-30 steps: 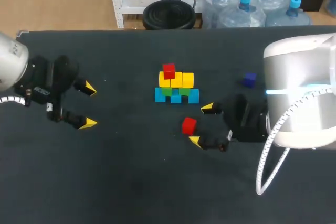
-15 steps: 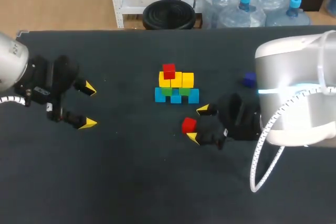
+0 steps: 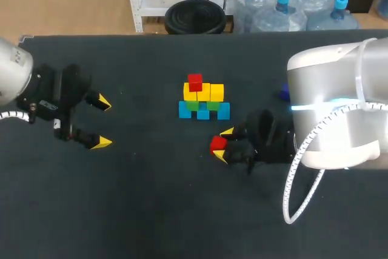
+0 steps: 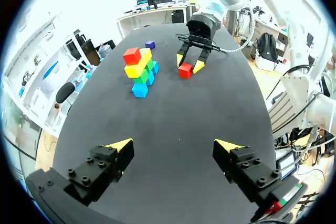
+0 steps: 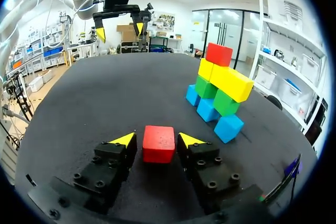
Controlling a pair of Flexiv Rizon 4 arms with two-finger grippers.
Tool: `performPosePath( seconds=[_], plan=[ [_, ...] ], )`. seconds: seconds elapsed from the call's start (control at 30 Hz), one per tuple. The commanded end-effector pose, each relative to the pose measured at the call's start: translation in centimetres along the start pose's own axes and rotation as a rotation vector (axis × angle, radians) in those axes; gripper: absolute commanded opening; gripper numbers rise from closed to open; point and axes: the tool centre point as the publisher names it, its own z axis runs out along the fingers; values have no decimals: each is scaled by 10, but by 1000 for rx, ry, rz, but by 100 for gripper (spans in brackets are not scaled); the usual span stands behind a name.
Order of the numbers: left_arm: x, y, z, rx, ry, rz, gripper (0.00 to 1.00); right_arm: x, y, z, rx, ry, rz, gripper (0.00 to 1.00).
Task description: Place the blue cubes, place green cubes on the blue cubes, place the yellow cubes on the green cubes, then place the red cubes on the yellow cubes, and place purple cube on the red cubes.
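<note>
Right gripper (image 5: 157, 139) low in front of stack (image 3: 204, 100), fingers straddling loose red cube (image 5: 158, 144), slim gap each side, not yet clamped: aligned for pickup. Left gripper (image 3: 102, 122) far left of stack, fingers wide, clear of work. Purple cube (image 4: 150, 44) right of stack.

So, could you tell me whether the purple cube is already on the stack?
No, the purple cube sits on the table, apart from the stack.

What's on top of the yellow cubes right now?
One red cube sits across the left and middle yellow cubes, partly hiding both tops; the right yellow top is bare.
</note>
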Motion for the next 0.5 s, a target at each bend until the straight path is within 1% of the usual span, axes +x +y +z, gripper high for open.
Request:
performPosePath(
  seconds=[0.03,0.07,0.1,0.17,0.2,0.37,0.5],
  plan=[
    [1,1,1,0,-5,3,100,0,-2,3,-8,2,2,43],
    [1,1,1,0,-5,3,100,0,-2,3,-9,2,3,37],
    [1,1,1,0,-5,3,100,0,-2,3,-9,1,3,26],
    [1,1,1,0,-5,3,100,0,-3,3,-11,0,3,7],
    [1,1,1,0,-5,3,100,1,-3,3,-12,0,4,0],
    [1,1,1,0,-5,3,100,-3,-6,-3,-29,-12,1,0],
    [1,1,1,0,-5,3,100,-9,-9,-11,-64,-9,-18,0]
  ],
)
